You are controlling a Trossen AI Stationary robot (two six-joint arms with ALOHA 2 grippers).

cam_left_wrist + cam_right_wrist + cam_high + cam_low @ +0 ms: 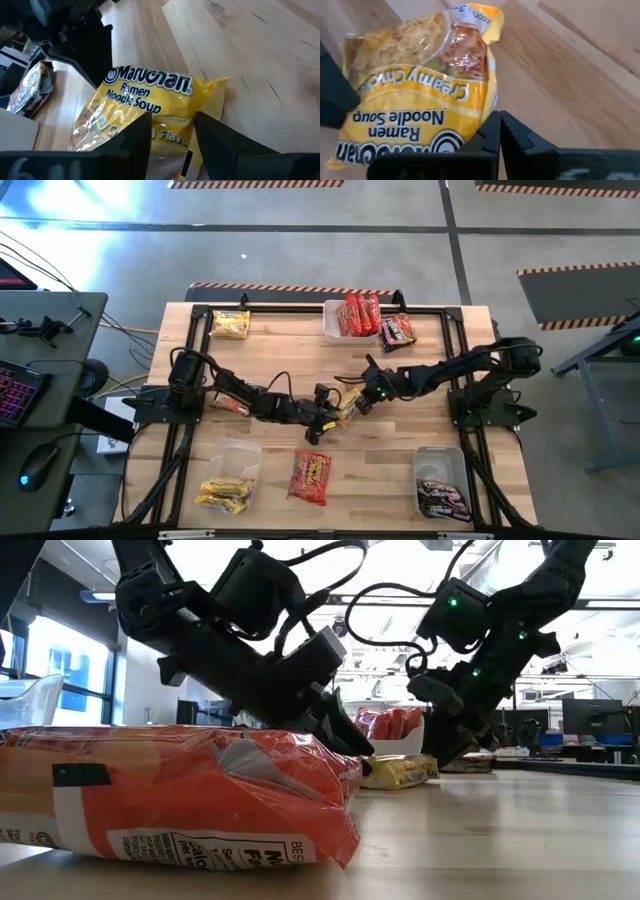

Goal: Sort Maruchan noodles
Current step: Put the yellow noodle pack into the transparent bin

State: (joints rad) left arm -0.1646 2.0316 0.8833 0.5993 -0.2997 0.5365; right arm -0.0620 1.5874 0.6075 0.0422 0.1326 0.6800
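A yellow Maruchan noodle packet (348, 411) lies flat on the table's middle, between my two grippers. My left gripper (172, 131) comes from the left, slanting down. It is open, and its fingers stand over one end of the packet (150, 95). My right gripper (500, 131) comes from the right, shut, with its tips at the packet's (420, 85) opposite end. In the low view the packet (400, 771) rests on the wood between both arms. My left gripper has its open fingers (131, 137) slanting down over the packet's end (170, 136), which shows in the gap and runs under one finger; I cannot tell whether they touch it. My right gripper has its shut fingertips (492, 127) at the packet's edge (487, 107), slanting from above; I cannot tell whether they touch it.
A red-orange packet (311, 477) lies near the front edge. A clear tub of yellow packets (228, 485) is front left, a tub of dark packets (442, 490) front right, and a tub of red packets (352, 316) at the back. Loose yellow (230, 324) and brown (398, 330) packets lie at the back.
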